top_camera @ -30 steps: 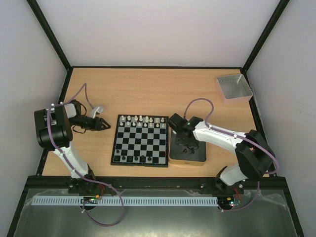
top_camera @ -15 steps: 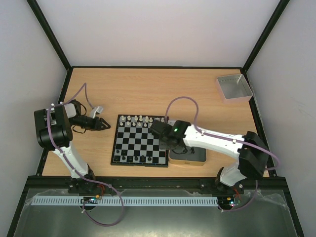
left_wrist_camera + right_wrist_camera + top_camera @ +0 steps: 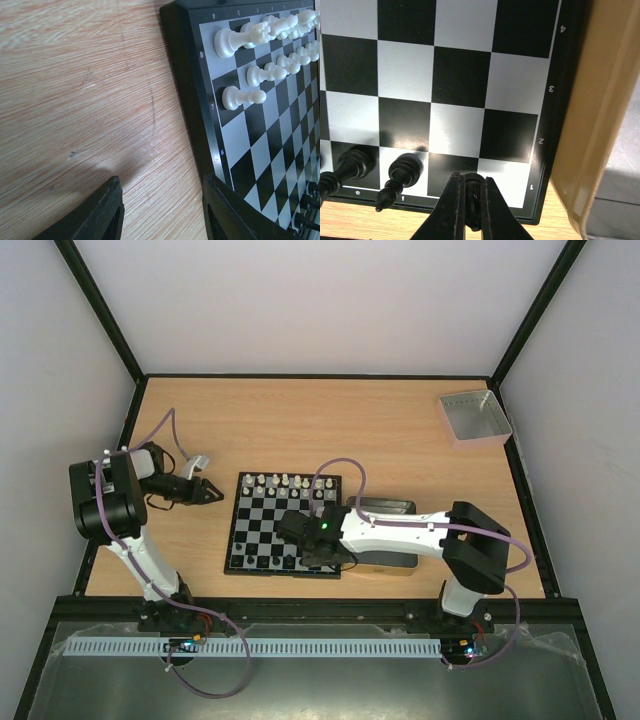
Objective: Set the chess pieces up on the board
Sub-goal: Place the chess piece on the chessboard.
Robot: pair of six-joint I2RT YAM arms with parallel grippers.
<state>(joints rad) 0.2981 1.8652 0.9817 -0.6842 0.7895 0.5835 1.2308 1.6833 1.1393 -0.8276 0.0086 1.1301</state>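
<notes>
The chessboard (image 3: pixel 283 502) lies mid-table. White pieces (image 3: pixel 290 483) line its far rows; several black pieces (image 3: pixel 262 560) stand on its near row. My right gripper (image 3: pixel 472 202) is shut on a black chess piece (image 3: pixel 475 186), held over the board's near right corner by the squares next to rank 1. Two black pieces (image 3: pixel 402 170) stand to its left. My left gripper (image 3: pixel 162 210) is open and empty, low over the wood just left of the board (image 3: pixel 200 130), near white pawns (image 3: pixel 242 97).
A gold-rimmed tin (image 3: pixel 398 565) sits against the board's right side, its wall (image 3: pixel 600 130) close to my right gripper. A grey square tray (image 3: pixel 474 417) stands at the far right.
My right arm has swung left from over the tin to the board's near right corner. The left arm has not moved.
</notes>
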